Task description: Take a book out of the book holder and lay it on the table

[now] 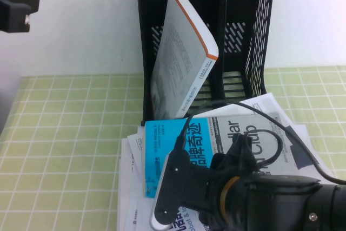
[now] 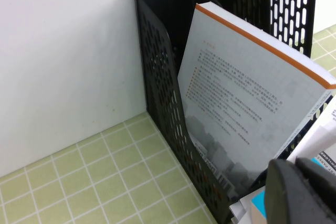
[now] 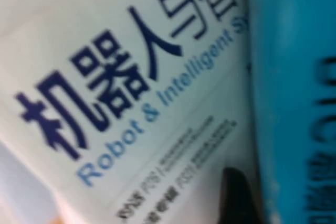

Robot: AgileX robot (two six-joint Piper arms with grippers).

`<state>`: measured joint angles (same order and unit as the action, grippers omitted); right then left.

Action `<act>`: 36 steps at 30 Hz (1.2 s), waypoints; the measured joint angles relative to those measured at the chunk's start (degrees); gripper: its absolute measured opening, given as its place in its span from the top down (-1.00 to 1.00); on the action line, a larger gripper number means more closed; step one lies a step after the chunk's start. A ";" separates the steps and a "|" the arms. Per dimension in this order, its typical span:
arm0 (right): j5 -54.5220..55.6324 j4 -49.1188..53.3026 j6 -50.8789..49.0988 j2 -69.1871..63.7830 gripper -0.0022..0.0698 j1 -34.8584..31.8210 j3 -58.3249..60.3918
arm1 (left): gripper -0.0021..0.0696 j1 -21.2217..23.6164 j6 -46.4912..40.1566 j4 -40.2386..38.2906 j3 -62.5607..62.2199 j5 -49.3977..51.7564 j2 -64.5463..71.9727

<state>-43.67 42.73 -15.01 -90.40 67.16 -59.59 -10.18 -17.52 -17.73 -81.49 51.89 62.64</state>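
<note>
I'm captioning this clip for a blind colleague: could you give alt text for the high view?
The book, cyan and grey, is tilted, its near end raised off the papers on the table before the black book holder, the right gripper over it. A white book leans inside the holder; the left gripper hangs far left.

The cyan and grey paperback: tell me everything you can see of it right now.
The cyan and grey paperback is tilted, cover up, its near end raised above a pile of white printed papers before the black slotted plastic file rack. Its cover is half cyan, half grey, with dark lettering. The right gripper hangs over its near end, hiding that part; contact is unclear.
</note>
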 joint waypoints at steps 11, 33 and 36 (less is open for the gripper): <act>4.78 -16.09 17.27 8.89 -0.23 2.33 -0.87 | 0.95 0.00 0.00 -0.36 0.00 0.46 0.00; 14.62 -18.47 18.87 45.08 0.94 2.44 18.48 | 0.95 0.00 -25.13 -37.92 41.22 -15.97 -24.96; 17.99 -18.15 16.20 48.78 0.94 2.44 22.63 | 0.95 0.00 -25.48 -38.97 48.93 -18.42 -29.37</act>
<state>-25.68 24.58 1.18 -41.62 69.60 -36.95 -10.18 -43.00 -56.69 -32.56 33.47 33.28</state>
